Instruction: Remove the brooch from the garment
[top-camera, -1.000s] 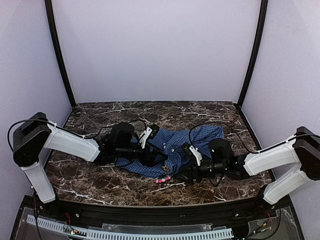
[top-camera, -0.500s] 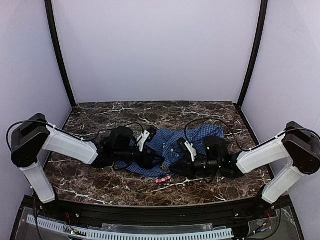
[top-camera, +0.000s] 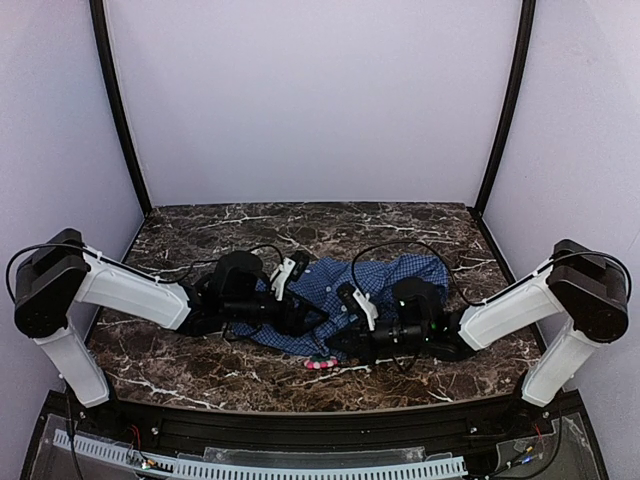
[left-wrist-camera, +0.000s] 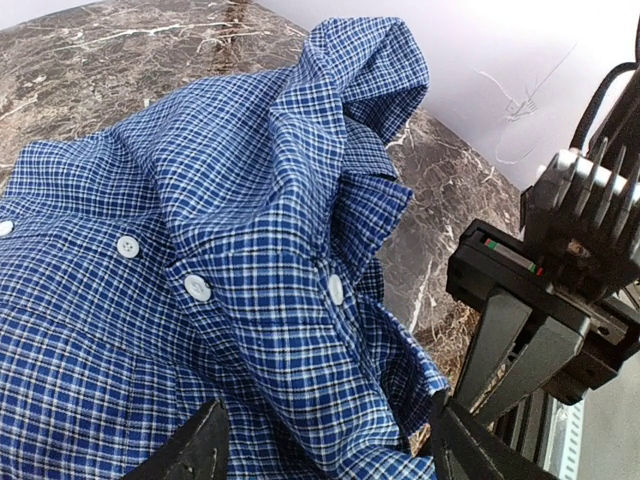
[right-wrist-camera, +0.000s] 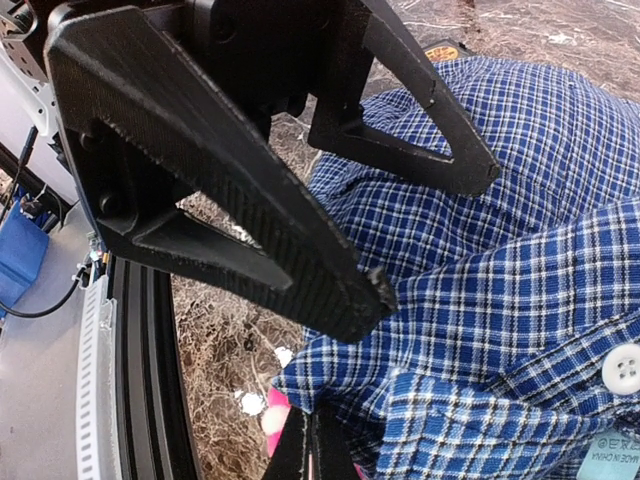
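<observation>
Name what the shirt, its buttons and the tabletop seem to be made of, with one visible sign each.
Shirt: matte woven cloth, perhaps cotton; fine check, soft folds.
Buttons: likely plastic; smooth white discs with holes.
Tabletop: marble or a marble-look surface; dark brown, white veins.

Pale lilac walls (top-camera: 310, 100) close the left, right and far sides of a dark marble table (top-camera: 200, 370); light is even.

The right gripper (right-wrist-camera: 312, 445) shows its thin black fingers pressed together at the bottom edge, at the hem of the blue check shirt (right-wrist-camera: 520, 250) beside a pink brooch (right-wrist-camera: 275, 415), while the left gripper (right-wrist-camera: 435, 235) stands spread over the cloth above the marbled counter (right-wrist-camera: 225, 370), with a white button (right-wrist-camera: 625, 368) at the right.
</observation>
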